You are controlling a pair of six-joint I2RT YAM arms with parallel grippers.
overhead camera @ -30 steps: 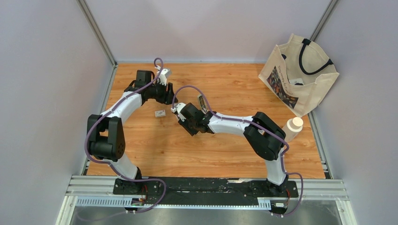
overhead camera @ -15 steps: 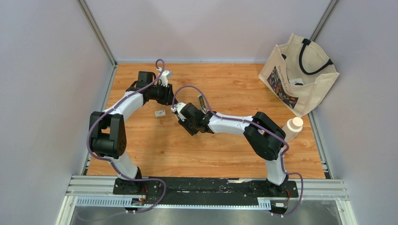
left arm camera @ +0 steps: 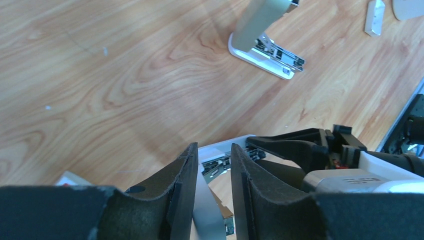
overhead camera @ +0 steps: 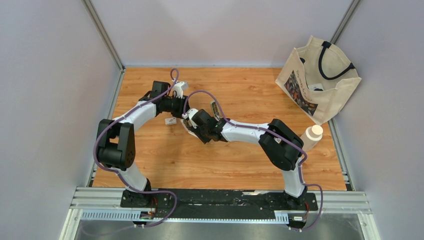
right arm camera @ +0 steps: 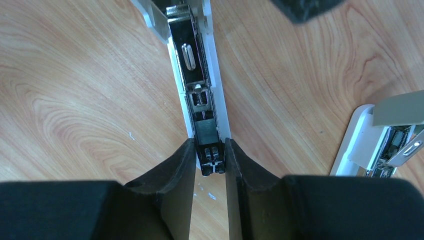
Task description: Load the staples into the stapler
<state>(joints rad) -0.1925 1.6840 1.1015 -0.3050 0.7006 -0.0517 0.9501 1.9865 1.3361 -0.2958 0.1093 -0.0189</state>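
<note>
A stapler (right arm camera: 197, 75) with a white base and an open metal magazine lies on the wooden table. My right gripper (right arm camera: 210, 145) is shut on the magazine's near end, seen at centre in the top view (overhead camera: 192, 126). My left gripper (left arm camera: 214, 150) comes in from the left (overhead camera: 176, 110). Its fingers are closed round the stapler's raised grey lid (left arm camera: 207, 210), above the magazine (left arm camera: 222, 162). The staples are not in view; whether the magazine holds any, I cannot tell.
A second stapler (left arm camera: 265, 47) stands open just behind my right gripper (overhead camera: 215, 110) and shows at the right of the right wrist view (right arm camera: 380, 140). A small white box (overhead camera: 170, 120) lies under my left gripper. A tote bag (overhead camera: 320, 82) and a bottle (overhead camera: 312, 136) sit at the right.
My left gripper has moved right and nearer, from the back left onto the stapler, and its jaws have narrowed round the lid. The right arm has stayed still.
</note>
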